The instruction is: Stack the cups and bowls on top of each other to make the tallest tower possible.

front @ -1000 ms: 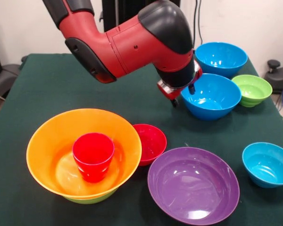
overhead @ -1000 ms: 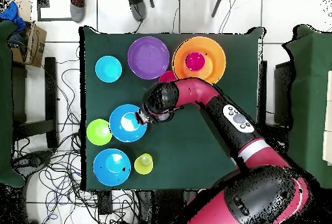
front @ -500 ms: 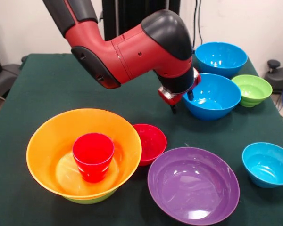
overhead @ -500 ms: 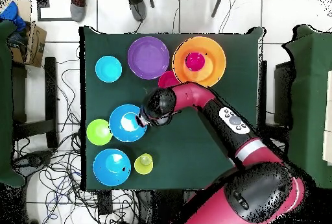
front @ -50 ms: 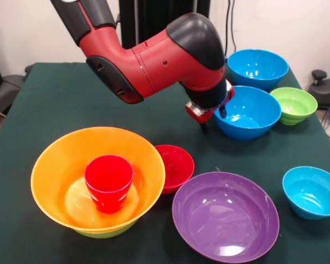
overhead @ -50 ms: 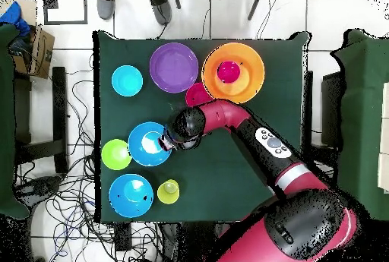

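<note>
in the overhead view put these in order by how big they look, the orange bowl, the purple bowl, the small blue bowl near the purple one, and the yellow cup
1. orange bowl
2. purple bowl, clearly narrower across
3. small blue bowl
4. yellow cup, smallest

The orange bowl rests on another bowl, so it sits somewhat nearer the camera, which may add to its apparent lead.

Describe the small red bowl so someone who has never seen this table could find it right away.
Start in the front view at the big orange bowl with the red cup standing inside it. Tucked against that bowl's rim, on the side toward the large purple bowl, sits the small red bowl. It is the only red bowl, empty, and much smaller than both neighbours.
</note>
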Motion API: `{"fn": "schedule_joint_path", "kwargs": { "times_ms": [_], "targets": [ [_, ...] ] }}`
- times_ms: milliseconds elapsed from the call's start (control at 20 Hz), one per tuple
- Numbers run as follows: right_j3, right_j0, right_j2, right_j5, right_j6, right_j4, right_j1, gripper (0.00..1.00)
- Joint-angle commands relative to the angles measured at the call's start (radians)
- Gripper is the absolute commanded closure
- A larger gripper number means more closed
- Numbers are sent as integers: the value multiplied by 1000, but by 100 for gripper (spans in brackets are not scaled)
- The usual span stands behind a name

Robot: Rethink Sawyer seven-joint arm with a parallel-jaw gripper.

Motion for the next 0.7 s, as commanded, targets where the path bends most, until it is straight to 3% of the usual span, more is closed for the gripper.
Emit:
{"fn": "schedule_joint_path", "kwargs": {
  "times_ms": [50, 700],
  "targets": [
    [39, -1, -30, -92, -281, -113, 31, 0],
    [39, -1, -23, -89, -264, -94, 26, 0]
  ]
}}
